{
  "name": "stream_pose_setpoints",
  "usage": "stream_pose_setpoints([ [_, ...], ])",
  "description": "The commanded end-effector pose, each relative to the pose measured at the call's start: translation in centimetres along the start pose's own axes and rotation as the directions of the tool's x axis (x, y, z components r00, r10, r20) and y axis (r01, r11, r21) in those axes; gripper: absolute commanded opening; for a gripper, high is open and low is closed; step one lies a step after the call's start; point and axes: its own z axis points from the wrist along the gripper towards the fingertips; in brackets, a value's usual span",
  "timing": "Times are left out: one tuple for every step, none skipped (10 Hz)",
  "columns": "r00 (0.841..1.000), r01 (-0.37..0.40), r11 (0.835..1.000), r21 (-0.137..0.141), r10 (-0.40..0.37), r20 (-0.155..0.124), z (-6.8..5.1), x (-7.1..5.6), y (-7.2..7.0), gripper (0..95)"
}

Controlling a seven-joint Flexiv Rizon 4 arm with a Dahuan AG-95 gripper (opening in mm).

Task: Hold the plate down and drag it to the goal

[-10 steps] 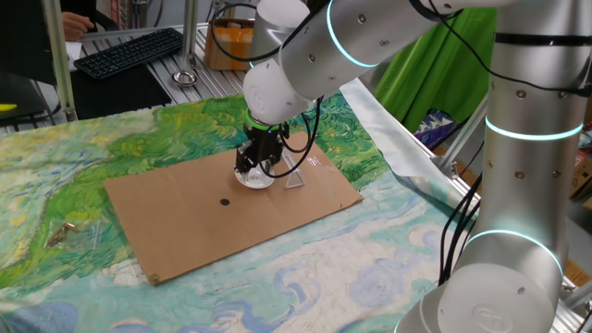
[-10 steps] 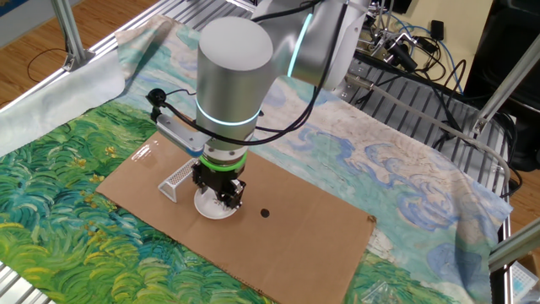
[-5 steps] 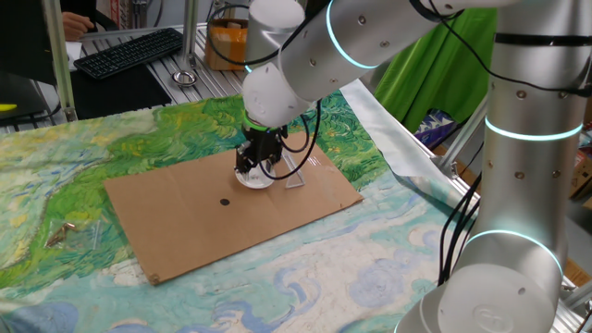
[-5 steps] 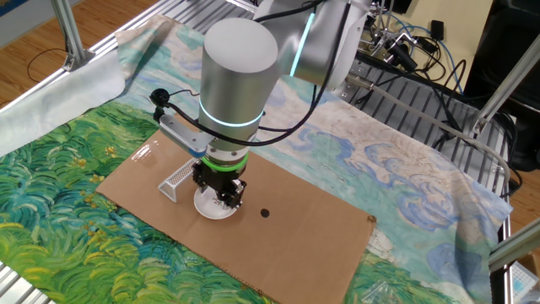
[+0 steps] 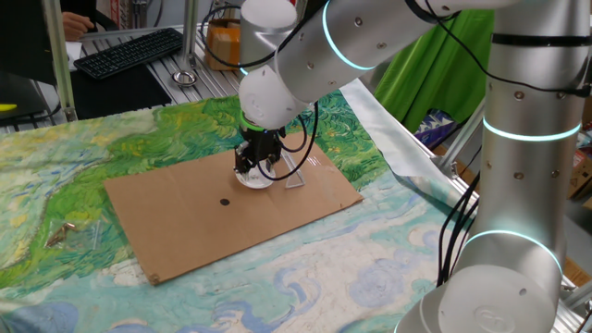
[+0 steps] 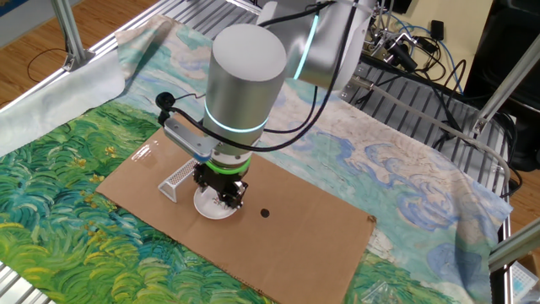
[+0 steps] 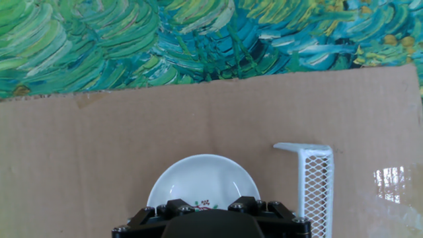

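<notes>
Painted cloth (image 5: 55,176) in green and blue swirls covers the table, and on it we see a flat cardboard sheet (image 5: 185,222) where the work takes place. Our gripper (image 5: 255,166) stands upright over the plate (image 5: 253,179) and seems to press on it from above; the fingers are apart. In the hand view the plate (image 7: 198,182) lies on the cardboard at the bottom centre, half covered by the gripper body (image 7: 211,221). Just to its right, close but not touching, stands the goal (image 7: 312,182), which looks here like a white mesh strip with a short arm at its far end. A small black dot (image 6: 265,213) sits on the cardboard near the plate, on the side away from the goal (image 6: 175,181).
</notes>
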Motion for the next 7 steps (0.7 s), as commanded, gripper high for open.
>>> stream_pose_setpoints([
  [1.000,0.001,1.000,-0.002,-0.001,-0.001,-0.06,0.12,-0.13,57.0],
  [1.000,-0.005,1.000,-0.016,0.005,-0.005,-0.07,0.13,-0.14,38.0],
  [1.000,-0.005,1.000,-0.017,0.005,-0.007,-0.07,0.13,-0.14,38.0],
  [1.000,-0.002,1.000,-0.016,0.002,-0.007,-0.07,0.13,-0.14,38.0],
  [1.000,0.002,1.000,-0.014,-0.002,-0.007,-0.07,0.13,-0.14,38.0],
  [1.000,0.007,1.000,-0.014,-0.007,-0.007,-0.08,0.13,-0.14,19.0],
  [1.000,0.014,1.000,-0.014,-0.014,-0.008,-0.26,0.20,-0.19,19.0],
])
